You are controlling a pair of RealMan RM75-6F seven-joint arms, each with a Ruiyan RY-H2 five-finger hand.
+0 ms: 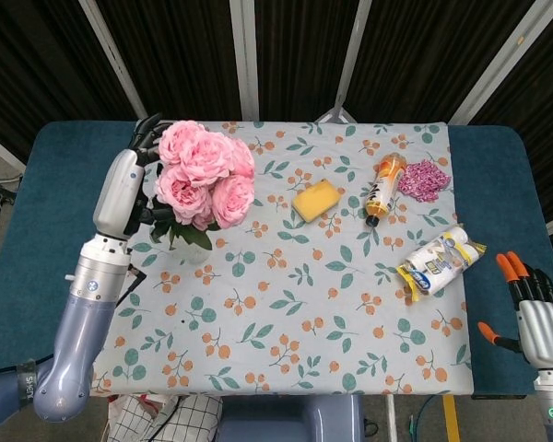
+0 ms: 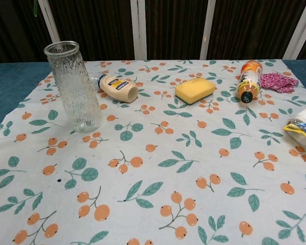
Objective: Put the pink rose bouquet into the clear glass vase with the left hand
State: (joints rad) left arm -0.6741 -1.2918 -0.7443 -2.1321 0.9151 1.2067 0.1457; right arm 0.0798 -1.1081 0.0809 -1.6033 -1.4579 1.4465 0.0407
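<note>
My left hand (image 1: pixel 127 189) grips the pink rose bouquet (image 1: pixel 201 173) by its stems and holds it high over the table's left side, blooms pointing right. The clear glass vase (image 2: pixel 74 87) stands upright and empty at the left of the chest view. In the head view the flowers and leaves cover most of the vase. The chest view shows neither the bouquet's blooms nor the left hand. My right hand (image 1: pixel 537 313) hangs at the table's near right corner with its fingers apart, holding nothing.
On the floral cloth (image 2: pixel 158 168) lie a mayonnaise bottle (image 2: pixel 117 88) just right of the vase, a yellow sponge (image 2: pixel 195 90), an orange bottle (image 2: pixel 247 80), a pink mesh scrubber (image 2: pixel 278 81) and a white packet (image 1: pixel 438 261) at the right.
</note>
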